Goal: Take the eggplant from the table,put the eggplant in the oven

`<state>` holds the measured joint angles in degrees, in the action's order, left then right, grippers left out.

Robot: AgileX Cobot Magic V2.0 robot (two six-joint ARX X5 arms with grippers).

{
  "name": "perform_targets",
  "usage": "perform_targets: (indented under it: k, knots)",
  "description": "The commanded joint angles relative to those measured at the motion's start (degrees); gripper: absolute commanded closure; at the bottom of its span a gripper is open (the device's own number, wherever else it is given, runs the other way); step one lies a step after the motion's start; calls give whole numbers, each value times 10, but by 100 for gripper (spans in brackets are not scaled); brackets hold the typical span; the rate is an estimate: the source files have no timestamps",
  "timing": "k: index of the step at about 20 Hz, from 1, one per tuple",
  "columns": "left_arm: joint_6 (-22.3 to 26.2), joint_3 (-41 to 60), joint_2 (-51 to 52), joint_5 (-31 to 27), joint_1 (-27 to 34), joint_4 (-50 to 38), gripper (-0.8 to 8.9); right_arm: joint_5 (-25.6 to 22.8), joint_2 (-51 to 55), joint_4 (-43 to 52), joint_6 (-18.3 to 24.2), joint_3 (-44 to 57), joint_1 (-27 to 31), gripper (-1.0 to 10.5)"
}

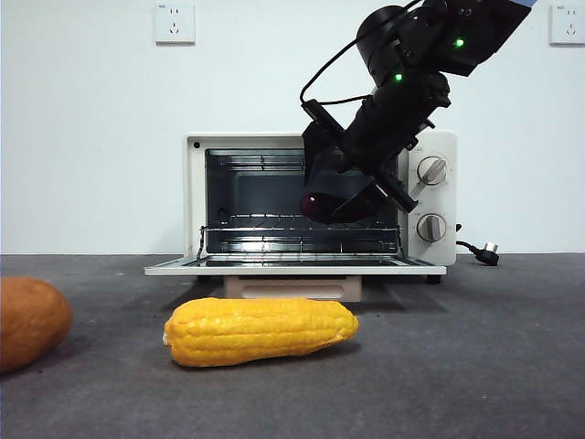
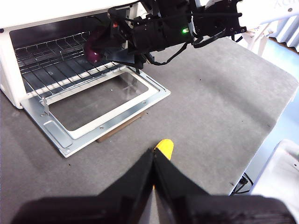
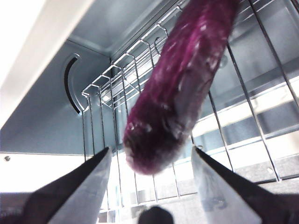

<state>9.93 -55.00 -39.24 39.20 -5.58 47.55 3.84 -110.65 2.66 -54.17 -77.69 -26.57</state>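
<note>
One eggplant (image 3: 180,84) end, seemingly unheld.

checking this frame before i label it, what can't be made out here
- Dark purple glossy eggplant: the right wrist view cuts its far end off at the top edge, so the stem cap is unseen; in the front view the right gripper covers most of it.
- Whether the eggplant rests on the wire rack of the cream-white toaster oven: not settled.
- Orange-brown rounded vegetable: cut by the front view's left edge.
- Yellow corn cob: the left gripper hides most of it.
</note>
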Motion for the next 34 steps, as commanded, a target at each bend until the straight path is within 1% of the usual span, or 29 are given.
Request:
perform_targets:
  k: [1, 5, 8, 10, 12, 16, 17, 18, 20, 23, 28, 32, 34]
  knots:
    - [3, 2, 1, 2, -2, 0, 819, 5, -11, 4, 4, -1, -1, 657]
    - [3, 2, 1, 2, -2, 0, 819, 58, 1, 3, 4, -1, -3, 657]
    - [6, 2, 1, 2, -2, 0, 819, 83, 30, -16, 4, -1, -10, 657]
    - [7, 2, 0, 2, -9, -1, 819, 120, 54, -34, 7, -1, -12, 657]
    - [8, 2, -6, 2, -17, -1, 819, 150, 85, -60, 34, -1, -20, 657]
    - [8, 2, -12, -2, -28, -6, 819, 214, 162, -118, 104, -1, -24, 660]
    - [8, 2, -13, -2, -28, -7, 819, 219, 190, -141, 132, -1, -24, 663]
    - [8, 2, -16, -2, -28, -10, 819, 217, 217, -164, 156, -1, -24, 663]
    - [7, 2, -20, -2, -28, -14, 819, 210, 254, -194, 191, -1, -23, 664]
    - [7, 2, -26, -2, -30, -17, 819, 183, 312, -242, 244, -2, -23, 664]
    - [7, 2, -38, -2, -39, -22, 819, 101, 405, -329, 338, -2, -23, 664]
    - [7, 2, -39, -2, -43, -22, 819, 34, 465, -411, 402, -2, -23, 664]
    - [5, 2, -39, -2, -43, -22, 819, 9, 491, -455, 428, -2, -23, 664]
